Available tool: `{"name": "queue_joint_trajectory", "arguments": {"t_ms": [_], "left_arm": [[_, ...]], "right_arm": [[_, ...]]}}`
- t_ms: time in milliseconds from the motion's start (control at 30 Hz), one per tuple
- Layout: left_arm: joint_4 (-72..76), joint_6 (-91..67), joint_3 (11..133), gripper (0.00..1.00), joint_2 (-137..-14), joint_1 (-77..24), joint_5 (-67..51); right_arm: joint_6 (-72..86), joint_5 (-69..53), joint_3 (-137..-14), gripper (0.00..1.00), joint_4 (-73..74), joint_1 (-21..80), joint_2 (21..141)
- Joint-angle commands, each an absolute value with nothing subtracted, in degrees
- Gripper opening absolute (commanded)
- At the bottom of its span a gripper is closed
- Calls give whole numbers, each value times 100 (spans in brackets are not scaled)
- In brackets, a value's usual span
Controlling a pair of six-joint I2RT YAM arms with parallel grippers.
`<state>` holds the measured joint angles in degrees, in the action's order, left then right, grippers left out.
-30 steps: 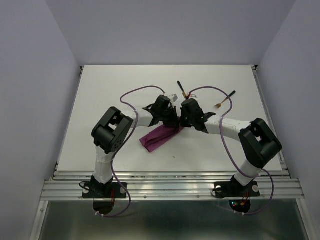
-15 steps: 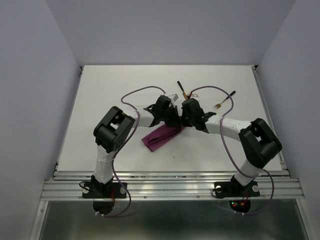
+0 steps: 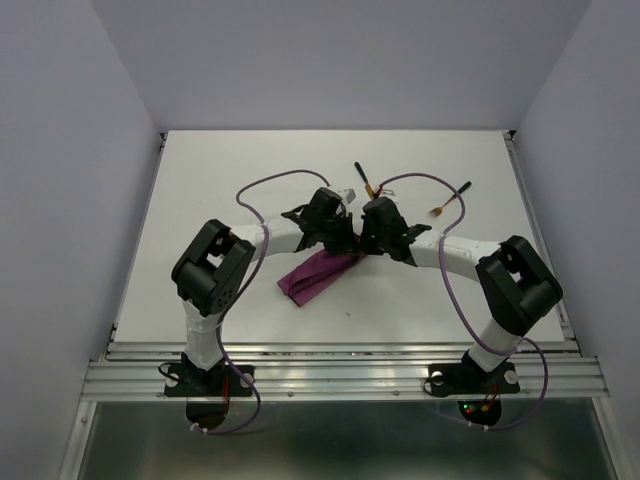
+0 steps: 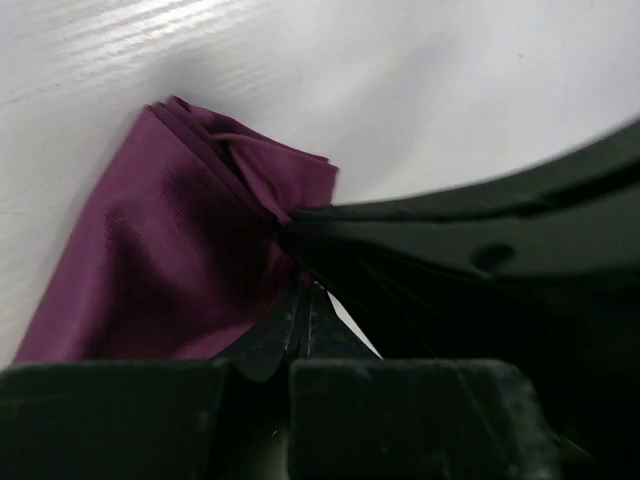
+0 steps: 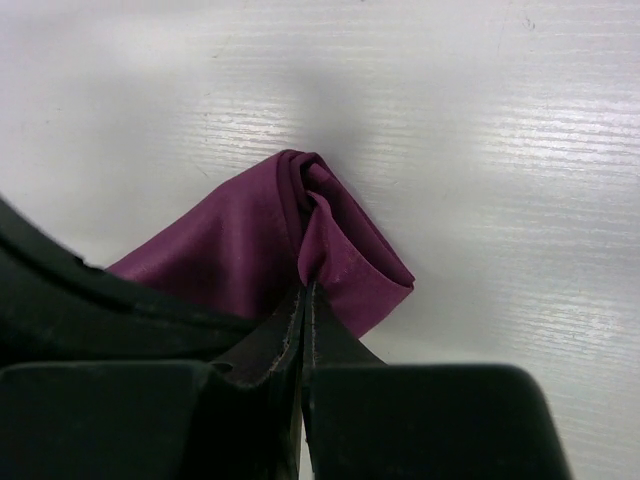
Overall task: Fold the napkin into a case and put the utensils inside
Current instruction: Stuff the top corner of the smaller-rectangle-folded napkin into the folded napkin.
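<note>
Two tools meet over one end of the napkin, so the folding step is in hand and no case is formed yet. The left tool is shut just over the cloth, holding none of it. The right tool is clenched on a rolled edge right beside it, and the two almost touch. From that pinch the cloth trails back toward the left tool's side as a loose, creased strip on the bench. The nearer utensil lies just ahead of both tools. The farther utensil lies off the right tool's outer side, well apart from the cloth. As I judge it, the next move is to draw the left tool away to the left along the strip, with the right tool staying to hold the pinched end so the layers do not slip.
</note>
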<state>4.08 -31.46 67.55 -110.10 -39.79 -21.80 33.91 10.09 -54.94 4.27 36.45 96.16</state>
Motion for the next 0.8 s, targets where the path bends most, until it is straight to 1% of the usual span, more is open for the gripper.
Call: {"name": "queue_joint_trajectory", "arguments": {"t_ms": [0, 133, 267, 567, 767], "left_arm": [[141, -2892, 6882, 0, -10381, -4070, -2312], [105, -2821, 6654, 0, -10222, -3885, -2154], [395, -2874, 6469, 0, -10248, -3674, -1925], [580, -2874, 6759, 0, -10995, -3665, -1758], [633, -2874, 6829, 0, -11320, -3700, -1977]], "right_arm": [[3445, 1011, -5660, 1, 158, 3683, 9624], [3437, 1011, -5634, 1, 158, 3683, 9606], [3402, 1011, -5660, 1, 158, 3683, 9624], [3375, 993, -5722, 1, 202, 3683, 9615], [3384, 976, -5748, 1, 202, 3683, 9624]]}}
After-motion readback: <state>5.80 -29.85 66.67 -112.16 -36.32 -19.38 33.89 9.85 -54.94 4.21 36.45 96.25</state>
